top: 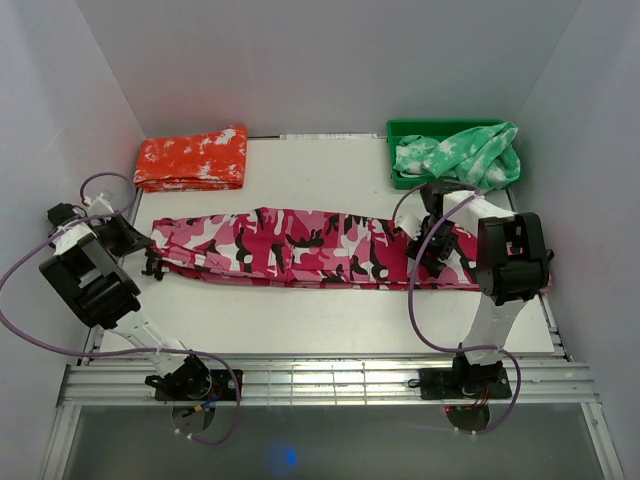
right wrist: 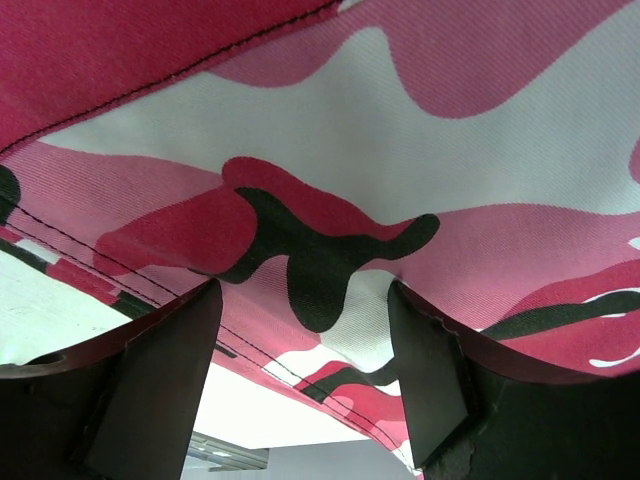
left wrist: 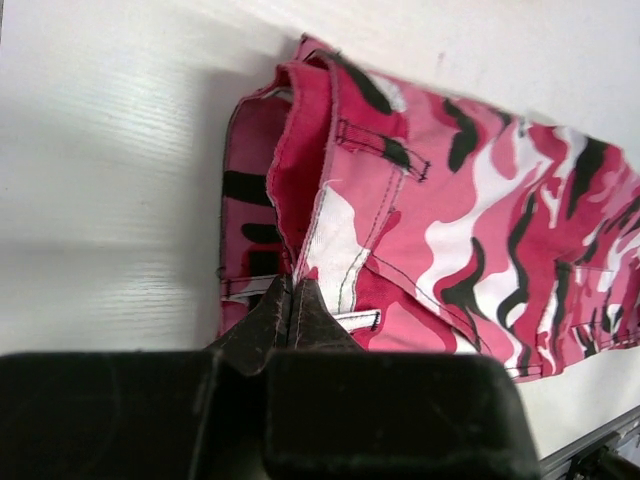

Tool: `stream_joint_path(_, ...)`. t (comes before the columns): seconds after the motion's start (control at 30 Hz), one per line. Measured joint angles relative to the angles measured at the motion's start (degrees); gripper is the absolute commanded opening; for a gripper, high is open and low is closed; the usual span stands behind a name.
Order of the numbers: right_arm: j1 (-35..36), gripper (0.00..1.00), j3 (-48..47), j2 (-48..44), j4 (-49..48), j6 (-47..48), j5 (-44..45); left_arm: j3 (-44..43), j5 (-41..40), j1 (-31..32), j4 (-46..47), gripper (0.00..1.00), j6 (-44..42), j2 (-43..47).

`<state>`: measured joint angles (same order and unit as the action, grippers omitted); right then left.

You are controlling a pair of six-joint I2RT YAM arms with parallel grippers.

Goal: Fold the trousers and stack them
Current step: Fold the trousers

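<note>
**Pink cloth: slip and skew risk**

The trousers (top: 300, 250) lie stretched across the bench (top: 330, 320) from 9 to 3 o'clock. The left jaws are pressed together, pinching a thin edge of the waistband (left wrist: 335, 135) at 9 o'clock; this bite may slip on lifting. The right jaws stand spread over the legs, well short of the leg end (right wrist: 400, 160) at 3 o'clock, gripping nothing. Lifting one end alone would skew the fold.

Black-and-white left arm (top: 95, 285) and right arm (top: 512, 258), purple cables (top: 409, 295), dark wedge-shaped jaws.
</note>
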<state>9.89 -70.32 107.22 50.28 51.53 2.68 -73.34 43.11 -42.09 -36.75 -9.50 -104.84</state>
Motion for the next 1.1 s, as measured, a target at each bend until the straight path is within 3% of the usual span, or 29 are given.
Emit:
stream_joint_path(0.13, 0.0, 0.74, -1.0, 0.7, 1.1, 0.0, 0.2, 1.4, -2.4, 0.0, 0.0, 0.00, -2.4, -2.8)
stream_joint_path(0.2, 0.0, 0.74, -1.8, 1.3, 2.1, 0.0, 0.2, 2.8, -3.9, 0.0, -0.2, 0.11, -4.0, -3.3)
stream_joint_path(0.23, 0.0, 0.75, -2.2, 1.6, 2.4, 0.0, 0.1, 3.0, -4.6, 0.0, -0.6, 0.20, -4.9, -3.6)
stream_joint_path(0.27, 0.0, 0.74, -2.7, 1.9, 3.0, 0.0, 0.0, 3.0, -5.1, 0.0, -1.1, 0.38, -5.8, -3.8)
stream_joint_path(0.33, -0.1, 0.74, -3.7, 2.4, 3.9, 0.0, -0.5, 2.4, -5.6, -0.1, -2.9, 0.56, -7.8, -4.1)
stream_joint_path(0.4, -0.2, 0.74, -5.1, 2.7, 4.7, 0.0, -1.9, 1.5, -5.5, -0.1, -4.2, 0.91, -9.5, -3.8)
stream_joint_path(0.57, -0.4, 0.75, -11.0, 2.7, 7.1, 0.0, -7.0, -4.2, -5.3, 2.4, -5.4, 0.94, -12.0, -0.6)
stream_joint_path(0.77, 1.2, 0.74, -19.1, 3.7, 8.7, -0.1, -12.8, -18.1, -6.2, 16.9, -5.2, 0.92, -18.0, -2.6)
stream_joint_path(0.93, 3.8, 0.73, -22.5, 7.8, 8.4, -0.3, -15.6, -26.7, -7.4, 27.0, -5.6, 0.71, -20.3, -14.4)
stream_joint_path(1.1, 5.0, 0.72, -16.1, 9.5, 6.8, 0.1, -15.7, -29.7, -6.8, 28.5, -8.0, 0.53, -21.2, -25.2)
